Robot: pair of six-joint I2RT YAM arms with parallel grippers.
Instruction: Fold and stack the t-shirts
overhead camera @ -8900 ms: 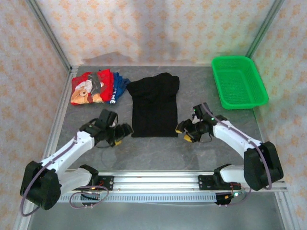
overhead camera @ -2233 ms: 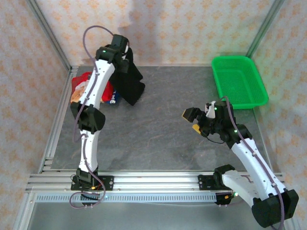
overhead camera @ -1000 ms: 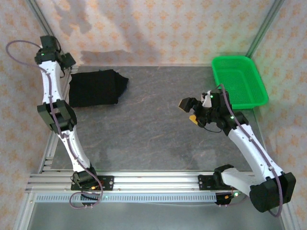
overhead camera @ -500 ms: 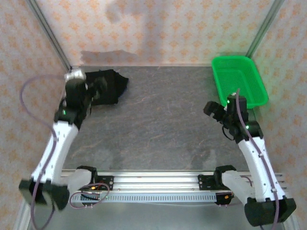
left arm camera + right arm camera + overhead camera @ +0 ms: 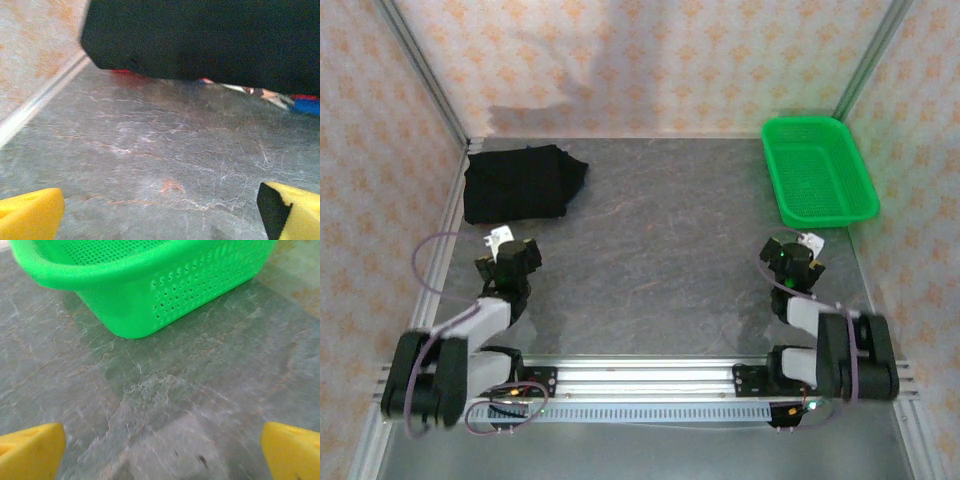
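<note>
spreading across most of the overhead view, the grey marbled tabletop is carrying everything. the black t-shirt is lying folded in the upper left of that frame, tucked close to the metal rail, with one corner poking out to the right. the green mesh basket is sitting in the upper right, well apart from the shirt.

the left arm is crouching low in the lower left and the right arm is crouching low in the lower right, both near the bottom edge.

the left gripper is hovering over bare tabletop, facing the black t-shirt. its yellow fingertips are sitting in the two bottom corners of its wrist view, spread wide apart and gripping nothing. the right gripper is pointing at the side wall of the basket, which is sitting at the top of its wrist view. its fingertips are likewise standing far apart with nothing between them.

peeking out from under the black t-shirt in the left wrist view, a thin edge of the red t-shirt is showing at the upper left, and a small corner of the blue t-shirt is showing at the right edge.
</note>
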